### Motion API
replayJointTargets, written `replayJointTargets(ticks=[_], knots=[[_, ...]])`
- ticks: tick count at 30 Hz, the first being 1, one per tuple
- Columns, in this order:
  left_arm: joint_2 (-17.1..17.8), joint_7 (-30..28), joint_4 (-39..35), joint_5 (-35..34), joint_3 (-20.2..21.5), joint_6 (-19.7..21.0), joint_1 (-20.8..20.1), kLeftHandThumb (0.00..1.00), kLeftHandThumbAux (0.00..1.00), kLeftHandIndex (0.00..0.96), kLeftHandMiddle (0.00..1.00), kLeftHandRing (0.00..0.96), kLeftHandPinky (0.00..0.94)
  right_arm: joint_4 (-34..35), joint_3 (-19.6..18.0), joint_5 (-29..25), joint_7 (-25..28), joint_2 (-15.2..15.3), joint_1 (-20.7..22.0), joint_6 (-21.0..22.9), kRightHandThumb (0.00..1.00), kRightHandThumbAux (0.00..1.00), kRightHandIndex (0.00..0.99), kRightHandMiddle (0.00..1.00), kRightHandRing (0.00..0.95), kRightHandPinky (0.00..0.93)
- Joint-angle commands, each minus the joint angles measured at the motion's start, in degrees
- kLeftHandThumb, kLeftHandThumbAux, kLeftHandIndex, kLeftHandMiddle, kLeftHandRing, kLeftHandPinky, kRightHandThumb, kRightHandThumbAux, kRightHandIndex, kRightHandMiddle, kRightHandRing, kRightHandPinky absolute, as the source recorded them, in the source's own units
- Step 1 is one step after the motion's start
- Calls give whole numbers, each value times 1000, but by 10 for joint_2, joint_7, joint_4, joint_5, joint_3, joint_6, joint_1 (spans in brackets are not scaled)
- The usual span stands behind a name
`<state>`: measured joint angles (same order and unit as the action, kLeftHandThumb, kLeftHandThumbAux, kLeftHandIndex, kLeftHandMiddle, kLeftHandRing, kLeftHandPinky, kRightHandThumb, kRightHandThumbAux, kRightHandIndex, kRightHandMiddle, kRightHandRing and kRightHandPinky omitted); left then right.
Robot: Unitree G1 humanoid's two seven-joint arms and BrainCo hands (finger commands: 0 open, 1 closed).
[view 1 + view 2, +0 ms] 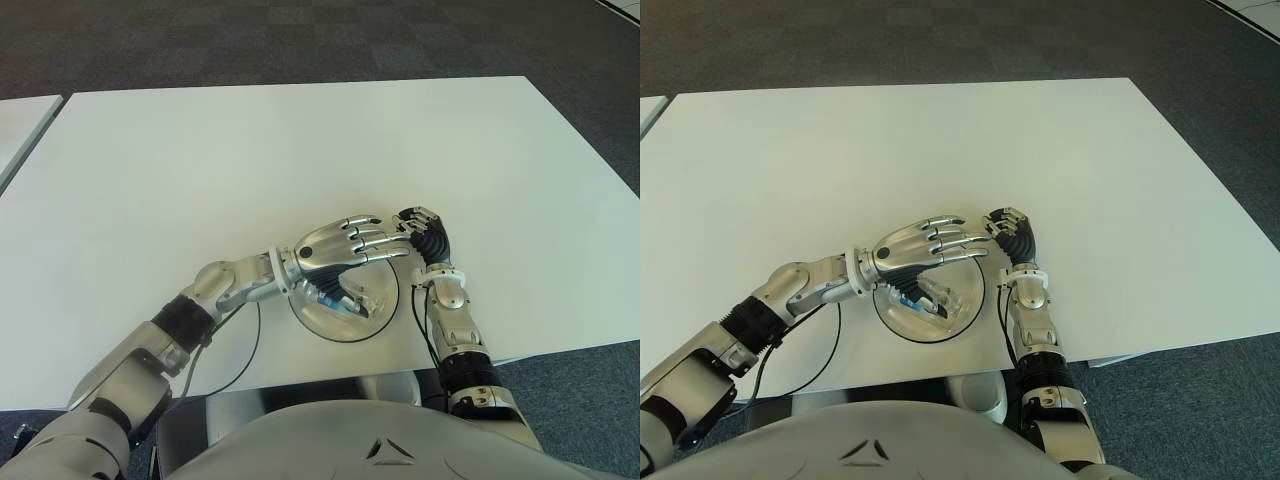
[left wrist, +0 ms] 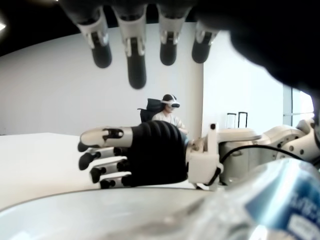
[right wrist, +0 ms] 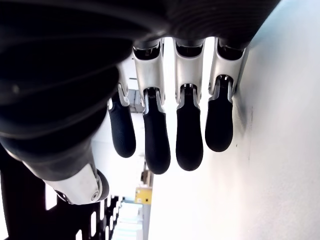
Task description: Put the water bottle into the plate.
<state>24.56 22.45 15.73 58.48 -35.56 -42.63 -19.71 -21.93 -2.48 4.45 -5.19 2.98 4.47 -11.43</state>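
The clear water bottle [image 1: 930,293] with a blue label lies on its side in the round glass plate [image 1: 385,315] near the table's front edge. My left hand [image 1: 360,240] hovers just above it, palm down, fingers stretched out flat and open, hiding part of the bottle. In the left wrist view the fingertips [image 2: 136,75] hang free above the bottle [image 2: 280,200] and do not touch it. My right hand [image 1: 425,228] shows just right of the plate, holding nothing, its fingers [image 3: 190,135] mostly curled.
The white table [image 1: 300,150] stretches far beyond the plate. A black cable [image 1: 245,350] runs along my left forearm by the front edge. Another table's corner [image 1: 20,120] shows at the far left. A seated person [image 2: 170,112] with a headset is in the background.
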Motion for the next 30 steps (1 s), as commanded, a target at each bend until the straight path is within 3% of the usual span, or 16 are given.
replayJointTargets(ticks=[1,7,17,25,30], knots=[[-12,3,10,-14,7,3,-6,115,349,0,0,0,0,21,5,11,-16,-8,-16,35,706,731,429,489,517,506],[-21,1,8,-12,10,11,-4,115,349,0,0,0,0,38,9,23,-30,-11,-21,57,706,729,429,443,459,444],[-38,8,9,-11,10,30,3,101,357,0,0,0,0,31,13,25,-30,-6,-17,61,706,729,429,472,522,566],[-53,17,14,-31,18,35,10,95,361,0,0,0,0,24,11,18,-23,-4,-19,39,707,729,430,482,545,579],[-62,34,18,-50,26,28,19,127,349,0,0,0,23,25,9,11,-12,-3,-18,47,707,729,429,478,548,579]])
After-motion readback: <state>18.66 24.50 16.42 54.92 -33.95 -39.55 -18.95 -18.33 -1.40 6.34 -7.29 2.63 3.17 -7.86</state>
